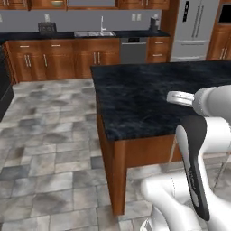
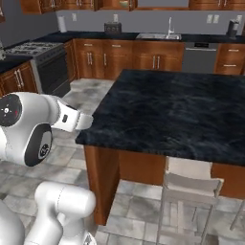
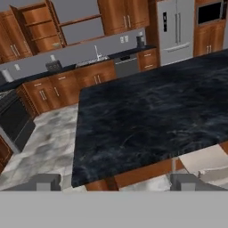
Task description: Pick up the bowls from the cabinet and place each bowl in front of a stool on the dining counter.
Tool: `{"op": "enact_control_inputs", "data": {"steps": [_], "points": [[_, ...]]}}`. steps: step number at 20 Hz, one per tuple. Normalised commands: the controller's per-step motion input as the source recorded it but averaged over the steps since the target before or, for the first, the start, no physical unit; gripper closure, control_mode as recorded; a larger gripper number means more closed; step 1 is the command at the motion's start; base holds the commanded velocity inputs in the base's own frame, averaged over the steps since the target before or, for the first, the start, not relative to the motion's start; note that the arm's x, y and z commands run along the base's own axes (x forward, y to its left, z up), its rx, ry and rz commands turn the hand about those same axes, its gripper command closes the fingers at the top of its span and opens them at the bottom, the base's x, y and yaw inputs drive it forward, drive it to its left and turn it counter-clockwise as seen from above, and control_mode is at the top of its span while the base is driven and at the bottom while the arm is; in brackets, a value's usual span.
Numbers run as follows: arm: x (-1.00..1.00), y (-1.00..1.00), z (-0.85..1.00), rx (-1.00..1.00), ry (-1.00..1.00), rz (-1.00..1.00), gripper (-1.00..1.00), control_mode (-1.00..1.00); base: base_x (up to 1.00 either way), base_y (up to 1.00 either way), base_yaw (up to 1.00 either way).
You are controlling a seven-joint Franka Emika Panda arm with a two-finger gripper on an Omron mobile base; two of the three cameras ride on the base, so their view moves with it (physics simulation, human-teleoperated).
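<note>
The dining counter [image 3: 147, 107] is a black marble slab on a red-brown base, and it lies right below and ahead of my hand. My gripper [image 3: 118, 182] hangs open near the slab's near corner, with nothing between its fingertips [image 3: 44, 181]. The cabinet [image 3: 39, 27] stands open on the far wall, above the toaster. At the top edge of the left base view a pale beige curve [image 1: 57, 3] sits inside it and looks like one of the bowls. The hand view is too coarse to show bowls on the shelves. A pale stool [image 2: 191, 184] stands at the counter's near side.
Along the far wall runs a black counter with a toaster [image 1: 46, 28] and a sink [image 1: 94, 32]. A stove [image 2: 40, 60] is on the left and a steel fridge [image 1: 194, 29] at the back right. Grey tiled floor [image 1: 49, 135] lies open to the left of the dining counter.
</note>
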Motion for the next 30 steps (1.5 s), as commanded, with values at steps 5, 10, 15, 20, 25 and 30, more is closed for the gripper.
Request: {"op": "enact_control_inputs", "data": {"steps": [5,10,15,20,25,30], "points": [[0.00,0.00,0.00,0.00,0.00,0.00,-1.00,1.00,0.00,1.00,0.00],[0.00,0.00,0.00,0.00,0.00,0.00,-1.00,1.00,0.00,0.91,0.00],[0.00,0.00,0.00,0.00,0.00,0.00,-1.00,1.00,0.00,0.81,0.00],[0.00,0.00,0.00,0.00,0.00,0.00,-1.00,1.00,0.02,0.61,0.00],[0.00,0.00,0.00,0.00,0.00,0.00,-1.00,1.00,0.22,0.54,0.00],[0.00,0.00,0.00,0.00,0.00,0.00,-1.00,1.00,0.63,0.48,0.00]]}}
